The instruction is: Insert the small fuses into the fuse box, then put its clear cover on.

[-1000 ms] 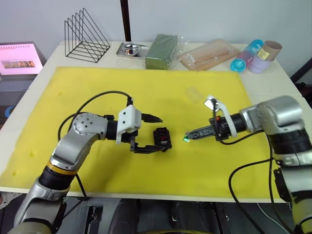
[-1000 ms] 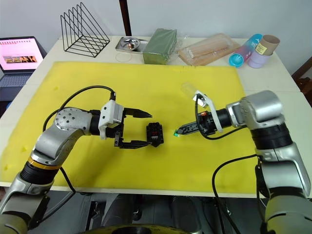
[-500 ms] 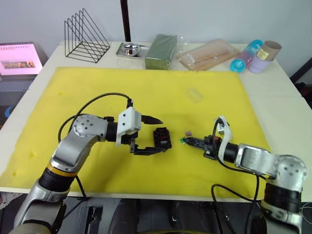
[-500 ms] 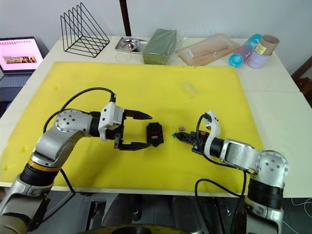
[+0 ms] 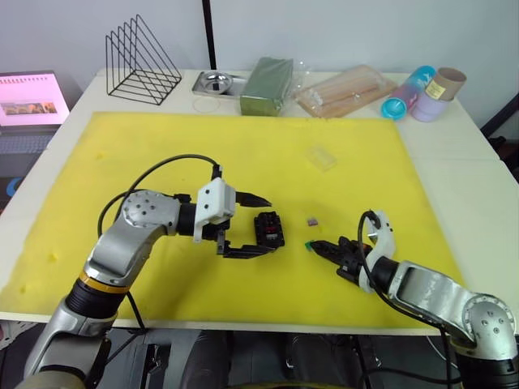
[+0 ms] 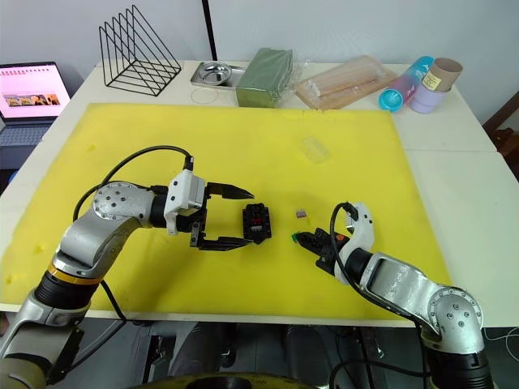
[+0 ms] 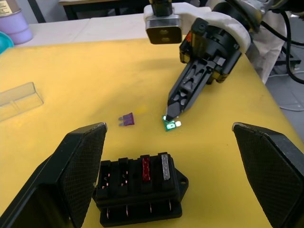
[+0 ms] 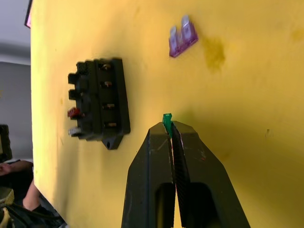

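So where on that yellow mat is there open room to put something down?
The yellow mat is bare along its far half, between the wire rack and the clear cover. It is crowded in the near middle, around the fuse box, purple fuse, left gripper and right gripper.

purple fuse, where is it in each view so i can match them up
Left eye view: purple fuse lies on the mat, right of the fuse box.
Right eye view: same spot.
Left wrist view: beyond the box.
Right wrist view: far corner.
Shared landmark: the fuse box.
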`<action>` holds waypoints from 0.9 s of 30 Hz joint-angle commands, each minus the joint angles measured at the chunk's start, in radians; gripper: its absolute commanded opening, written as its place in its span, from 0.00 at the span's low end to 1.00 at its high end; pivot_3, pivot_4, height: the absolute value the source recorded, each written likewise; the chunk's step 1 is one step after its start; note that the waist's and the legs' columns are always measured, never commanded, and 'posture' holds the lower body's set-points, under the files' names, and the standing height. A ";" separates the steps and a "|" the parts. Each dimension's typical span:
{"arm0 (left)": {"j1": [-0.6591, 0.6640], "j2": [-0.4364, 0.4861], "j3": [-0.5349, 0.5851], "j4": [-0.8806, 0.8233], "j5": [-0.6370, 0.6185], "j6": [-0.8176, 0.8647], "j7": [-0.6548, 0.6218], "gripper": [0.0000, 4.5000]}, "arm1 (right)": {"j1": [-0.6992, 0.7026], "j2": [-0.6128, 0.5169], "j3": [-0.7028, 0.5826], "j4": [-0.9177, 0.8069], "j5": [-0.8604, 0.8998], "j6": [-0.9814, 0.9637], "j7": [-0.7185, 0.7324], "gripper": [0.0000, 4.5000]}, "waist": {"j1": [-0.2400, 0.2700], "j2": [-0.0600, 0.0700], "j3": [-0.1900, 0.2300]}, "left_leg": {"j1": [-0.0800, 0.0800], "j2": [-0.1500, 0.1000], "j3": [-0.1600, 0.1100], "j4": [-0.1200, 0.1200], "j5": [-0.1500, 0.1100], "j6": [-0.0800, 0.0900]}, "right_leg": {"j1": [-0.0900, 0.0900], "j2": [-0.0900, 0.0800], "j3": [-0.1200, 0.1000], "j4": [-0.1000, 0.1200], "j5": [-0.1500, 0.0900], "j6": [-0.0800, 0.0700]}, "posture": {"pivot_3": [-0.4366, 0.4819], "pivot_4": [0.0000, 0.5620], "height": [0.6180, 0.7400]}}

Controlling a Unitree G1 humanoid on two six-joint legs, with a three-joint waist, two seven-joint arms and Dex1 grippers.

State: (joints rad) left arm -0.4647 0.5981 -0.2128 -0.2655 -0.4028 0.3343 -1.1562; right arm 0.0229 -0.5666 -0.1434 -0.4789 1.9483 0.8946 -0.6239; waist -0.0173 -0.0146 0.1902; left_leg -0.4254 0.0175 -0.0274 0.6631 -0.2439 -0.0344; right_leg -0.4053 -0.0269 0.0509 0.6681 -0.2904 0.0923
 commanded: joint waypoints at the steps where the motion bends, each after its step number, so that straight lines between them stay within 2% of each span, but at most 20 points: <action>1: -0.006 0.001 0.014 -0.017 -0.005 -0.012 0.000 1.00 | 0.001 -0.020 0.013 -0.036 0.024 -0.036 -0.001 0.00 | 0.000 0.000 0.000 | 0.000 0.000 0.000 0.000 0.000 0.000 | 0.000 0.000 0.000 0.000 0.000 0.000 | 0.48 0.27 1.00; 3: -0.006 0.002 0.014 -0.017 -0.004 -0.013 0.000 1.00 | 0.002 -0.032 0.017 -0.036 0.024 -0.048 -0.002 0.00 | 0.001 0.000 0.000 | 0.000 0.000 0.000 0.000 0.000 0.000 | 0.000 0.000 0.000 0.000 0.000 0.000 | 0.48 0.27 1.00; 6: -0.010 0.001 0.014 -0.013 -0.003 -0.014 -0.001 1.00 | 0.001 -0.127 0.013 -0.052 0.024 0.001 0.080 0.17 | 0.003 0.000 0.000 | 0.000 0.000 0.000 0.000 0.000 0.000 | 0.000 0.000 0.000 0.000 0.000 0.000 | 0.48 0.27 1.00; 10: -0.016 -0.001 0.012 -0.005 0.000 -0.018 -0.003 1.00 | -0.008 -0.278 -0.009 -0.056 0.024 0.074 0.285 0.48 | 0.004 0.000 0.000 | 0.000 0.000 0.000 0.000 0.000 0.000 | 0.001 0.000 0.000 -0.001 0.000 0.000 | 0.48 0.27 1.00; 14: -0.023 -0.002 0.011 0.005 0.001 -0.022 -0.007 1.00 | -0.104 -0.423 -0.015 0.014 0.024 0.156 0.481 0.80 | 0.003 0.000 0.000 | 0.000 0.000 0.000 0.000 0.000 0.000 | 0.001 0.000 0.000 -0.001 0.000 0.000 | 0.48 0.27 1.00; 16: -0.024 -0.002 0.010 0.006 0.002 -0.022 -0.008 1.00 | -0.177 -0.479 0.006 0.058 0.024 0.193 0.542 0.80 | 0.003 0.000 0.000 | 0.000 0.000 0.000 0.000 0.000 0.000 | 0.001 0.000 0.000 -0.002 0.000 0.000 | 0.48 0.27 1.00; 19: -0.030 -0.001 0.009 0.010 0.001 -0.024 -0.011 1.00 | -0.325 -0.532 0.065 0.138 -0.061 0.310 0.717 0.80 | 0.003 0.000 0.000 | 0.000 0.000 0.001 0.000 0.000 0.000 | 0.001 0.000 0.000 -0.002 0.000 0.000 | 0.48 0.27 1.00; 27: -0.041 0.009 0.016 0.016 -0.002 -0.022 -0.022 1.00 | -0.507 -0.552 0.196 0.220 -0.393 0.473 1.116 0.80 | 0.006 0.000 0.000 | 0.000 0.000 0.001 0.000 0.000 0.000 | 0.000 -0.001 0.000 -0.002 0.000 0.000 | 0.48 0.27 1.00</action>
State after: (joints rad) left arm -0.4882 0.6006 -0.2142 -0.2343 -0.4014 0.3224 -1.1751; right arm -0.4499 -1.1023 0.0471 -0.2678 1.6212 1.3518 0.4067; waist -0.0112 -0.0147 0.1903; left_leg -0.4256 0.0177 -0.0269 0.6633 -0.2439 -0.0343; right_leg -0.4049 -0.0278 0.0510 0.6658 -0.2903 0.0924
